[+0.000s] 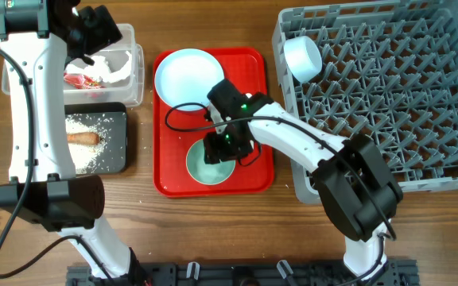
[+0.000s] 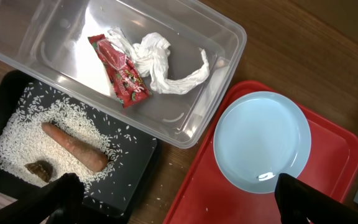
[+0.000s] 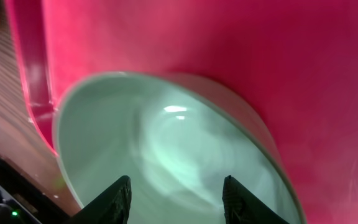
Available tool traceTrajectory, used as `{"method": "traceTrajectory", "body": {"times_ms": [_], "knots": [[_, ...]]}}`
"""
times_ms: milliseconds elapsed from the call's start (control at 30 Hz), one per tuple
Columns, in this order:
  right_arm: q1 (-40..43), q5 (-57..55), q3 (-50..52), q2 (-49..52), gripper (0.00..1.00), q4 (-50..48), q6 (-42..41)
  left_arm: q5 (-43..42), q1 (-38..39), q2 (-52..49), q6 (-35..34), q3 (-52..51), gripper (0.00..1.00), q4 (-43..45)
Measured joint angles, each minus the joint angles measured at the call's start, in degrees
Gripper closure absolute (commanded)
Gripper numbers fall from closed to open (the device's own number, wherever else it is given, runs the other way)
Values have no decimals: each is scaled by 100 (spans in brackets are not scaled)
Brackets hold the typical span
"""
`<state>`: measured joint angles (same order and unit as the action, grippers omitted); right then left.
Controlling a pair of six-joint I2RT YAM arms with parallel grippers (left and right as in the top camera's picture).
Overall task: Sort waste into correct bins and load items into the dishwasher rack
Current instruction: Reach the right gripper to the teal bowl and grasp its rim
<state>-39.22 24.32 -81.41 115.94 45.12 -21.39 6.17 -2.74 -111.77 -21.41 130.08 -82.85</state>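
Note:
The mint green bowl (image 1: 211,164) sits on the flat red serving tray (image 1: 253,171), near its front. My right gripper (image 1: 224,148) is open, low over the bowl's inside (image 3: 185,137), with both fingertips (image 3: 179,199) above the bowl's floor. The pale blue plate (image 1: 188,73) lies at the tray's back. My left gripper (image 1: 94,32) is open and empty (image 2: 179,205), high over the clear tub (image 1: 130,78). The tub holds white paper (image 2: 157,59) and a red wrapper (image 2: 120,78). The black tray (image 1: 122,139) holds rice (image 2: 17,140), the carrot (image 2: 73,146) and a brown lump (image 2: 39,171). A light blue cup (image 1: 302,57) lies in the grey rack (image 1: 388,95). The spoon is out of view.
The rack fills the right side of the table, close to the red tray's right edge (image 3: 229,50). The clear tub and black tray stand one behind the other at the left. A few rice grains lie on the wood (image 2: 166,199) between the black tray and the red tray.

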Motion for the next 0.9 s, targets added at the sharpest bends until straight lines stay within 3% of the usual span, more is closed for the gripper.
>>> {"method": "traceTrajectory", "body": {"times_ms": [333, 533, 633, 767, 900], "knots": [[7, -704, -566, 11, 50, -352, 39, 2, 0, 0, 0, 0, 0, 0], [63, -839, -1180, -37, 34, 643, 323, 2, 0, 0, 0, 0, 0, 2], [146, -1189, -1259, -155, 32, 1001, 417, 2, 0, 0, 0, 0, 0, 0], [205, -1646, -1180, -168, 33, 1163, 767, 2, 0, 0, 0, 0, 0, 0], [203, -1690, -920, 37, 46, 1165, 1272, 2, 0, 0, 0, 0, 0, 0]]}}
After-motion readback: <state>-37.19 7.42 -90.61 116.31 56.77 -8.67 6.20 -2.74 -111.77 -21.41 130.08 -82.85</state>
